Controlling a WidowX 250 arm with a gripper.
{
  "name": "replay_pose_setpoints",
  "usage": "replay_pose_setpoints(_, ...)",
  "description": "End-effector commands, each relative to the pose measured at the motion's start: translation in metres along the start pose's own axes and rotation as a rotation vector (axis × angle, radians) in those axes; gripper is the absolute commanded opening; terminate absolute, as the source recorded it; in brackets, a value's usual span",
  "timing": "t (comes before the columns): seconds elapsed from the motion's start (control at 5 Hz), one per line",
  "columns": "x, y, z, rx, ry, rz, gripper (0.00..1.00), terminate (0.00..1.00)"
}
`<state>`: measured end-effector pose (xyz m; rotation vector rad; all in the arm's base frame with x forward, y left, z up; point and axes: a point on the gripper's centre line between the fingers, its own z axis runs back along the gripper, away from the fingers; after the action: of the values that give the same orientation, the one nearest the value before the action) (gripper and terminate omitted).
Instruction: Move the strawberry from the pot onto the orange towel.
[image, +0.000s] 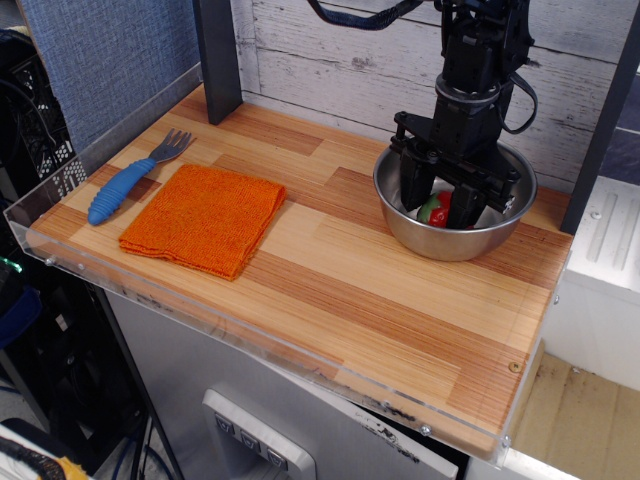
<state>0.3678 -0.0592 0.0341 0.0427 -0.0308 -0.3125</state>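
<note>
The steel pot stands at the back right of the wooden table. Inside it lies the red strawberry, its green top turned left, only a sliver showing. My gripper reaches straight down into the pot, and its two black fingers press against either side of the strawberry, shut on it. The orange towel lies flat at the left of the table, well away from the gripper, with nothing on it.
A blue-handled fork lies just left of the towel near the table's left edge. A dark post stands at the back left. A clear plastic lip runs along the front and left edges.
</note>
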Motion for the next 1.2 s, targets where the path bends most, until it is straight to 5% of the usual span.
replay_pose_setpoints(0.0, -0.005, 0.003, 0.079, -0.030, -0.172, -0.009, 0.00, 0.00)
replay_pose_setpoints(0.4, -0.046, 0.044, 0.135, -0.091, -0.259, 0.075, 0.00, 0.00)
replay_pose_setpoints(1.0, -0.117, 0.105, 0.127, -0.011, -0.151, 0.230, 0.00, 0.00)
